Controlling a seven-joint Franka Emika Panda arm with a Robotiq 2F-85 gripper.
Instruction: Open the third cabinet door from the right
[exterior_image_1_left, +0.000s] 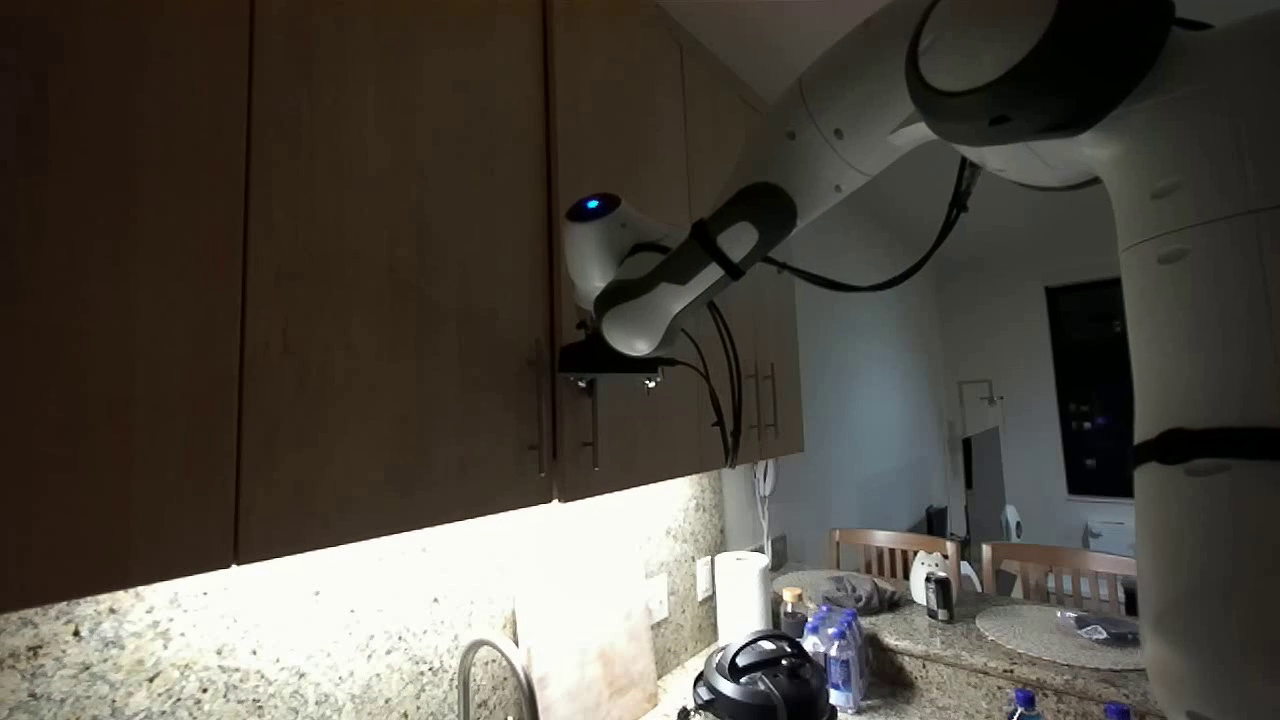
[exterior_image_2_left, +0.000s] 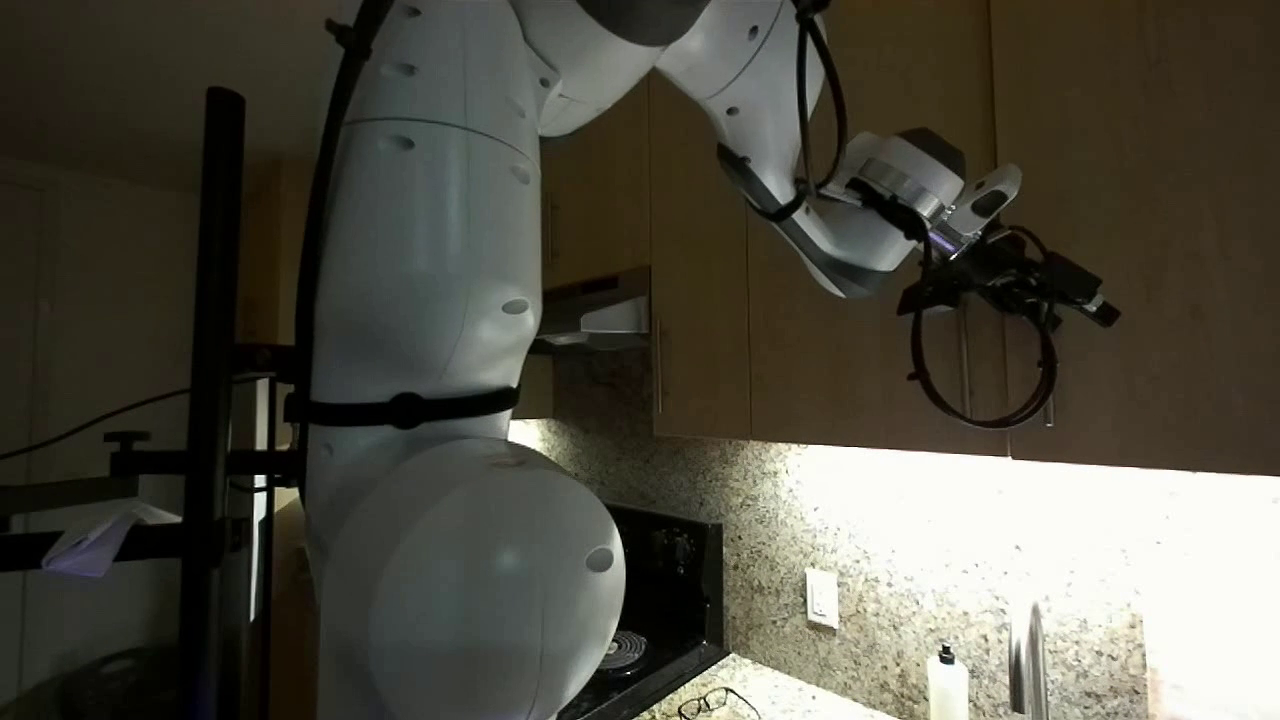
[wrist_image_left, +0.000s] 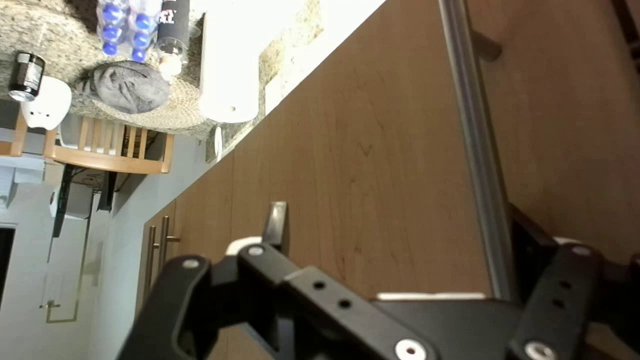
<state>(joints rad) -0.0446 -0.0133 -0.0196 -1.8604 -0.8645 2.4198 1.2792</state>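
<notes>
Had the hand (wrist_image_left: 398, 222) spread wide, clasping nothing, with the metal bar handle (wrist_image_left: 475, 135) between its fingers (wrist_image_left: 276, 222). Saw just behind it the third upper-cabinet door from the right (wrist_image_left: 360, 165), closed; farther right, a paper-towel roll (exterior_image_1_left: 743, 595), then wooden chairs (exterior_image_1_left: 892, 542).

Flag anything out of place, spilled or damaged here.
Mildly odd: glasses lie on the counter beside the stove, an unlikely spot for them, and a gray cloth is bunched up partly on a placemat. I see no spill or damage.
</notes>
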